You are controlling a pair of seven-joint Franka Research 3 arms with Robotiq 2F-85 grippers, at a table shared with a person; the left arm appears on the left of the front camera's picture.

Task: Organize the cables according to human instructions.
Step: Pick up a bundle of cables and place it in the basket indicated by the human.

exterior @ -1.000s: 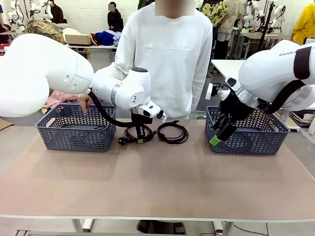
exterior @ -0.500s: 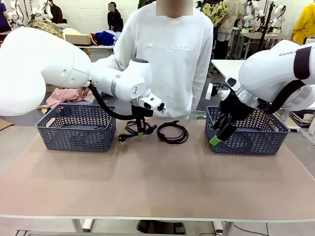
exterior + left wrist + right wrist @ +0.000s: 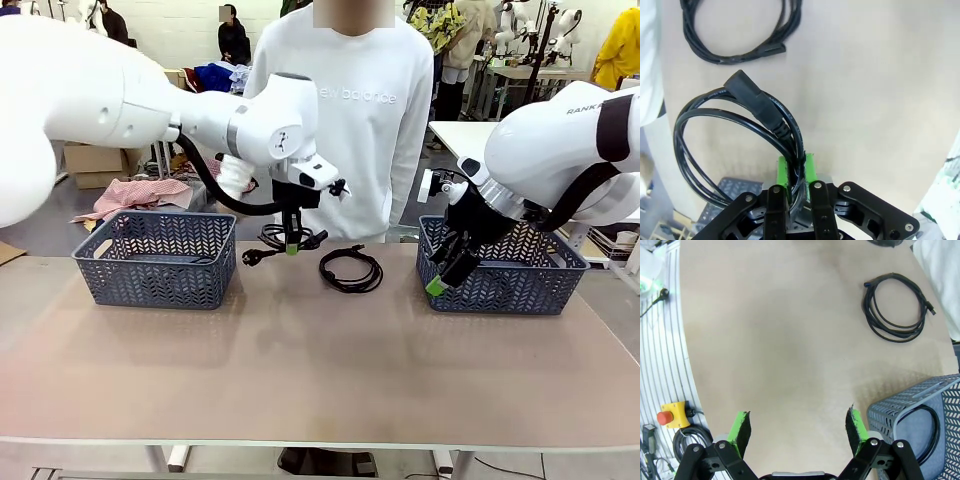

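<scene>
My left gripper [image 3: 291,243] is shut on a coiled black cable [image 3: 282,237] and holds it in the air above the table's far edge, its plug [image 3: 250,257] dangling left. In the left wrist view the green pads [image 3: 784,171] pinch the coil [image 3: 715,117] near its chunky plug [image 3: 747,92]. A second coiled cable [image 3: 350,270] [image 3: 740,35] [image 3: 895,307] lies flat on the table just right of it. Another cable [image 3: 932,432] lies inside the right basket [image 3: 920,407]. My right gripper [image 3: 445,275] [image 3: 799,426] hangs open beside that basket's left front corner.
A grey basket [image 3: 155,258] stands at the far left of the table and a matching one [image 3: 515,265] at the far right. A person in a white top [image 3: 350,120] stands behind the far edge. The near half of the tabletop [image 3: 320,370] is bare.
My left gripper has risen with the coiled cable, lifting it off the table. The person's hand near the left basket has drawn back. The right arm has stayed still.
</scene>
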